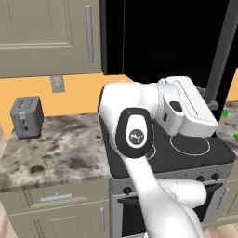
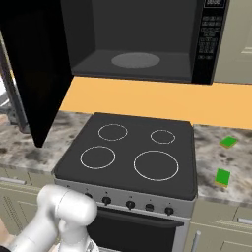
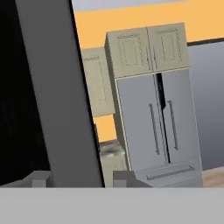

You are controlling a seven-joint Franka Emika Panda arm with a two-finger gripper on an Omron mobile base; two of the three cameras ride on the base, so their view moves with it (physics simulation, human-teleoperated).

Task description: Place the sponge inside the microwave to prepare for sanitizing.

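Note:
The black microwave (image 2: 206, 44) hangs open above the stove, its dark cavity showing a grey turntable (image 2: 135, 60). Its tall door (image 2: 34, 74) is swung out to the left. In the hand view the door's grey edge (image 3: 61, 96) stands between my two finger tips, and my gripper (image 3: 81, 178) is still open around it. From the left base, my gripper (image 1: 212, 105) sits at the lower end of that grey door edge (image 1: 224, 51). Two green sponges lie on the counter right of the stove, one nearer (image 2: 222, 177) and one farther back (image 2: 228, 142).
A black four-ring cooktop (image 2: 133, 152) with oven knobs sits under the microwave. A grey toaster (image 1: 26, 117) stands on the marbled counter (image 1: 56, 153) to the left. A steel fridge (image 3: 162, 127) and beige cabinets (image 3: 144, 50) lie beyond the door.

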